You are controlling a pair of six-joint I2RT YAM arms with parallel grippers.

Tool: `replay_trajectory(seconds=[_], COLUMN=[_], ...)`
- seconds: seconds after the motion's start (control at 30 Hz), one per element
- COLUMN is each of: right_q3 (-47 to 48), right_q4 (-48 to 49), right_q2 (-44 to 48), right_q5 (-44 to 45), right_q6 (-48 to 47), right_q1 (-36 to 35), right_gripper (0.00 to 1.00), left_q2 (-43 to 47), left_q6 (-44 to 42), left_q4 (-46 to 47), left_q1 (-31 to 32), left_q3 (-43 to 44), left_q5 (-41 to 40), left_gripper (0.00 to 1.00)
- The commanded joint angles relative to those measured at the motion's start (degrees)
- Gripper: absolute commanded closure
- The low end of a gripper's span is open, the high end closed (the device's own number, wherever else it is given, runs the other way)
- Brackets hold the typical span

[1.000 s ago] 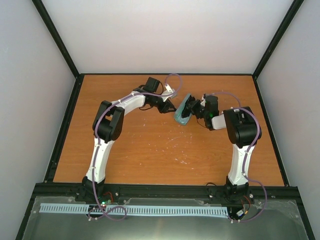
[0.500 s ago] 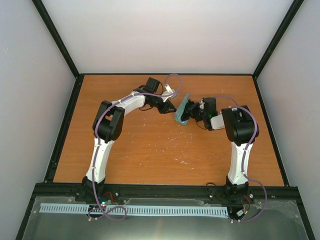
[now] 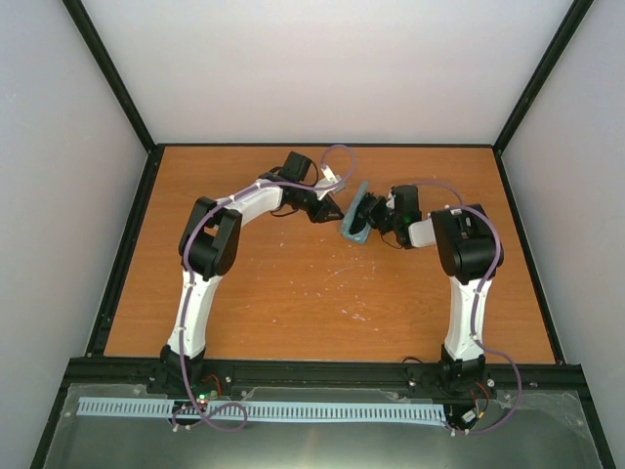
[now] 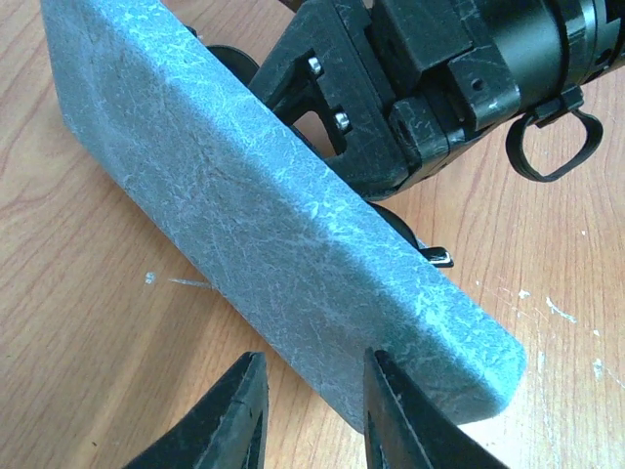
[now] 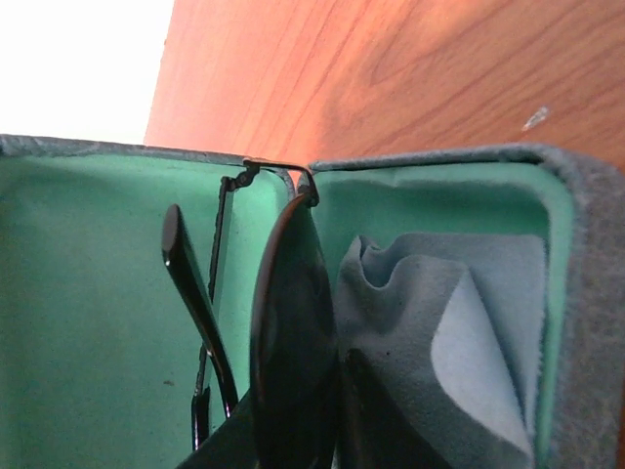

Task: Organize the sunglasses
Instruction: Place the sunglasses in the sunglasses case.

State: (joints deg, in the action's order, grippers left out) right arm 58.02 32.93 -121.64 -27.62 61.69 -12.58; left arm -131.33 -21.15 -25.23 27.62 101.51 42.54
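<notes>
Sunglasses go into their case: the black-framed sunglasses [image 5: 293, 332] sit straight ahead of my right gripper [image 3: 374, 217], edge-on at the fold of the open case [image 4: 254, 205], green lining on both sides and the pale blue cloth [image 5: 439, 322] bunched in the half to their right. I cannot tell whether the right fingers are pinching anything. My left gripper [image 4: 312, 391] is spread, holding nothing, just short of the case's grey-blue outer shell, whose long axis runs diagonally across its fingers. The right arm is nearer the glasses; the shell partly hides them from the left. Both arms reach low over the table [image 3: 293, 293], wrists facing. I judge that closing depends on the left pushing that shell.
</notes>
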Motion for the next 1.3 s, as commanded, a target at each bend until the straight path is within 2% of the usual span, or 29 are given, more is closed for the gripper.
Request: replay_trajectory(seconds=[0.0,0.2,0.33,0.77,0.9,1.03,1.1,1.27], right_q3=[1.9,4.9,7.1,13.4,14.9,15.5,15.7,17.3], right_q4=[-10.2,-19.6,-24.7,-37.6,-41.9,-44.0,-43.9,-43.2], right_q2=[1.3,3.8,4.9,7.0,8.7,10.4,10.5,7.2], right_q5=[2.1,3.9,4.4,7.8,10.3,13.5,14.3,11.9], right_q6=[-4.9,-9.3,-11.8,-17.4,-19.5,-20.8,-20.9,-20.3], right_q1=[-0.6,-0.5,-0.3,-0.2,-0.2,0.0,-0.1,-0.6], right_gripper=[0.86,0.8,0.79,0.77,0.71,0.7,0.72,0.88], left_q2=[2.7,3.2,3.2,3.3,3.3,3.3,3.2,3.1], left_q6=[-1.1,-1.3,-1.4,-1.6,-1.6,-1.5,-1.4,-1.4], left_q4=[1.3,1.9,2.1,2.4,2.6,2.8,3.0,3.1], left_q1=[0.5,0.5,0.5,0.5,0.5,0.5,0.5,0.5], left_q3=[-0.5,-1.2,-1.2,-1.7,-1.9,-2.0,-1.9,-1.8], left_q5=[0.4,0.2,0.2,-0.4,-0.3,-0.3,-0.2,-0.3], left_gripper=[0.71,0.71,0.71,0.71,0.71,0.71,0.71,0.71])
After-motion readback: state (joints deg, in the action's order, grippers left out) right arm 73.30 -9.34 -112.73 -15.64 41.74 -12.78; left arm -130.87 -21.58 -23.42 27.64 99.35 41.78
